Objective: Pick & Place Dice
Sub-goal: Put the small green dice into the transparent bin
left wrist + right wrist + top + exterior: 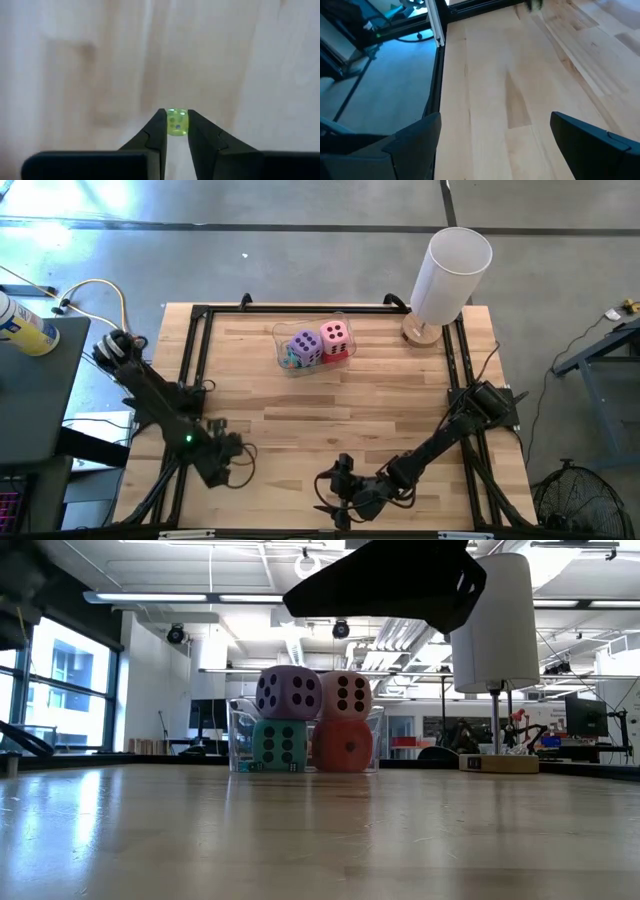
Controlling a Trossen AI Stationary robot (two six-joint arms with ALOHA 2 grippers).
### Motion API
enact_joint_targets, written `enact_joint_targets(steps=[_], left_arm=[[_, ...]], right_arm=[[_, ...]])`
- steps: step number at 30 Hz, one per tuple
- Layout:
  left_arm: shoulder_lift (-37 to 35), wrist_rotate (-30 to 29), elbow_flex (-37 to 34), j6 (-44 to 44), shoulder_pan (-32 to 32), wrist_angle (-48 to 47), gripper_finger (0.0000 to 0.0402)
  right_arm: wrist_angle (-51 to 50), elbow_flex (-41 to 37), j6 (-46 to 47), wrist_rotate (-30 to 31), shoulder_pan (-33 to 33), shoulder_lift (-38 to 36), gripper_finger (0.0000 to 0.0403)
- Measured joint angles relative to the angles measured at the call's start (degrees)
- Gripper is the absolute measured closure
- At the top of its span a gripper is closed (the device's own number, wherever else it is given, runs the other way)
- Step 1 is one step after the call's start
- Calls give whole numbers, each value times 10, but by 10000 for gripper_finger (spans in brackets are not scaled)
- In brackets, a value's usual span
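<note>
Four soft dice sit stacked in a clear container at the table's far middle: purple and pink on top, teal and red beneath. My left gripper is near the table's near left corner, shut on a small translucent yellow-green die. My right gripper waits open at the near edge, its fingers wide apart over bare wood. My left gripper pinches the small yellow-green die by two opposite faces between its two fingertips. It is held only at their free ends. The fingers point steeply down at the table.
A tall white cylinder on a round wooden base stands at the far right corner. A black frame runs along the table's edges. A dark arm part hangs across the top of the low view. Bare wood lies between the container and both grippers.
</note>
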Motion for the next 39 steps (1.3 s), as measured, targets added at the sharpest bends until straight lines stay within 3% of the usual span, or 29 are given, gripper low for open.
enact_joint_targets(steps=[5,10,13,20,29,34,39], left_arm=[[-69,-86,53,181,92,-79,350],[-151,-192,55,400,207,-68,348],[-188,-212,53,497,280,-35,348],[-228,-68,53,669,452,92,347],[-153,75,53,755,664,183,346],[-101,125,53,765,734,192,346],[-46,151,53,775,762,237,345]], right_arm=[[2,0,28,1,1,0,37],[2,0,30,8,6,0,37],[13,0,51,33,8,0,37],[26,0,59,43,16,0,37],[43,0,59,45,22,0,37],[42,0,58,45,22,0,37],[41,0,56,46,21,0,37]])
